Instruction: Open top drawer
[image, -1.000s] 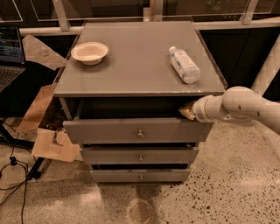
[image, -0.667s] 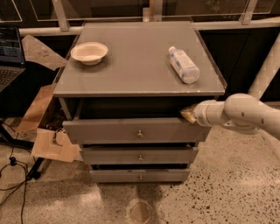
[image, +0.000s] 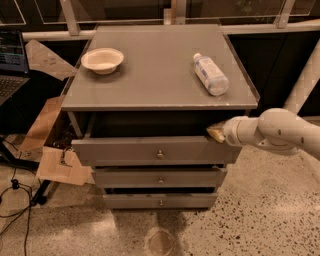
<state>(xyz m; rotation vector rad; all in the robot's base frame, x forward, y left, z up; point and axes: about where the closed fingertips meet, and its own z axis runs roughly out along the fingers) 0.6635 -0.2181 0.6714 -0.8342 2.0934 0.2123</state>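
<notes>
The top drawer (image: 125, 150) is a grey drawer with the widest front panel and a small round metal knob (image: 160, 154) at its centre. It stands pulled out from the grey cabinet, with a dark gap above its front. My gripper (image: 216, 133) is at the drawer's upper right corner, just under the cabinet top, at the end of my white arm (image: 275, 132) coming in from the right. Its yellowish tip touches or hooks the top edge of the drawer front.
A white bowl (image: 102, 60) and a lying plastic bottle (image: 210, 73) rest on the cabinet top (image: 155, 65). The middle drawer (image: 160, 177) and bottom drawer (image: 160, 201) sit below. Cardboard (image: 55, 165), cables and a laptop (image: 10, 65) are at the left. A speckled floor is in front.
The drawer has come a little further out toward the camera, and my gripper and arm have moved with it, lower and nearer in the view.
</notes>
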